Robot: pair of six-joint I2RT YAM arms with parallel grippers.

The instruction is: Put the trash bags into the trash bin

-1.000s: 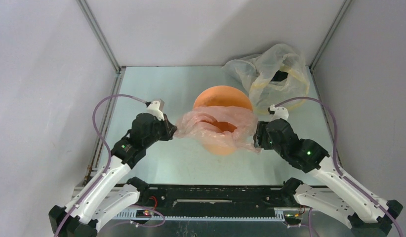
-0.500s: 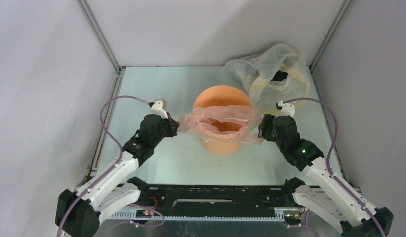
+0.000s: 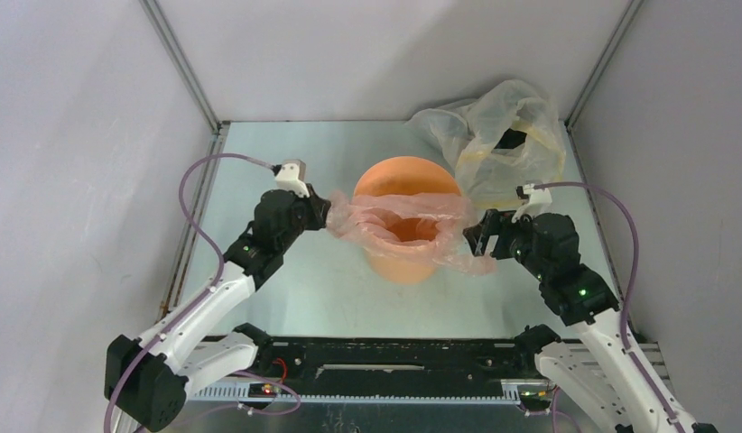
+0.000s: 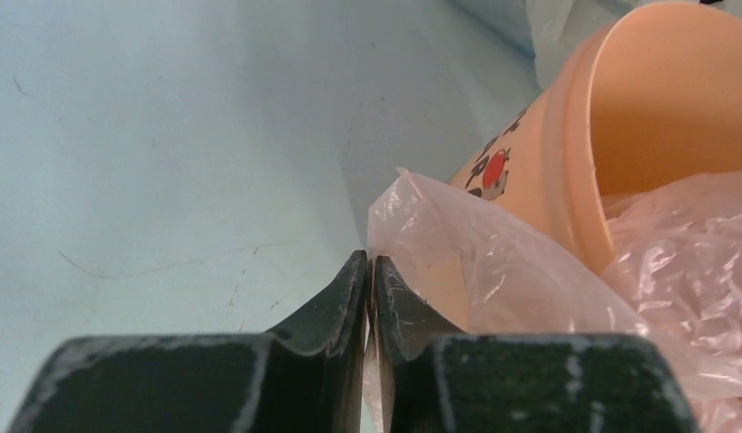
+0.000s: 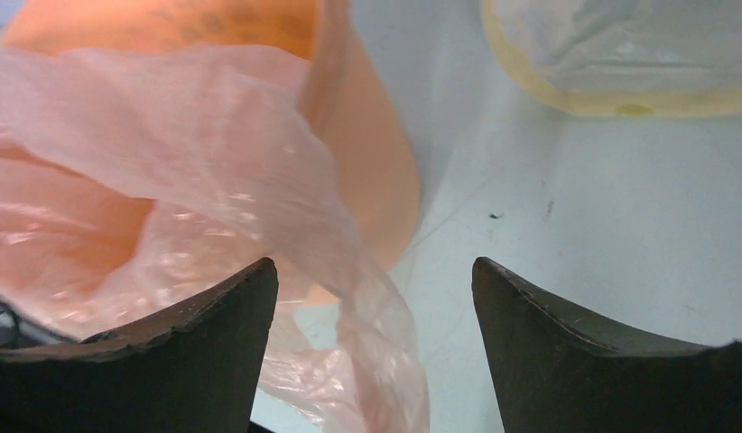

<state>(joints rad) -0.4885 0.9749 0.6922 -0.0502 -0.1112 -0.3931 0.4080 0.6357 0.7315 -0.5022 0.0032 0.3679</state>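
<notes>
The orange trash bin (image 3: 405, 180) stands mid-table. The pale pink trash bag (image 3: 399, 216) is draped over its near rim, partly inside its mouth. My left gripper (image 3: 320, 214) is shut on the bag's left edge, seen in the left wrist view (image 4: 369, 271) beside the bin (image 4: 638, 108) and the bag (image 4: 494, 271). My right gripper (image 3: 477, 240) is open at the bin's right side. In the right wrist view (image 5: 375, 275) a loose strand of the bag (image 5: 250, 162) hangs between its spread fingers, with the bin (image 5: 367, 153) behind.
A larger clear yellowish plastic bag (image 3: 494, 135) with dark contents lies at the back right, just behind my right gripper; its edge shows in the right wrist view (image 5: 620, 63). Grey walls close the table on three sides.
My right gripper has opened and let go of the bag's right edge, rising a little. My left gripper has moved toward the back of the table, carrying the bag's left edge along.
</notes>
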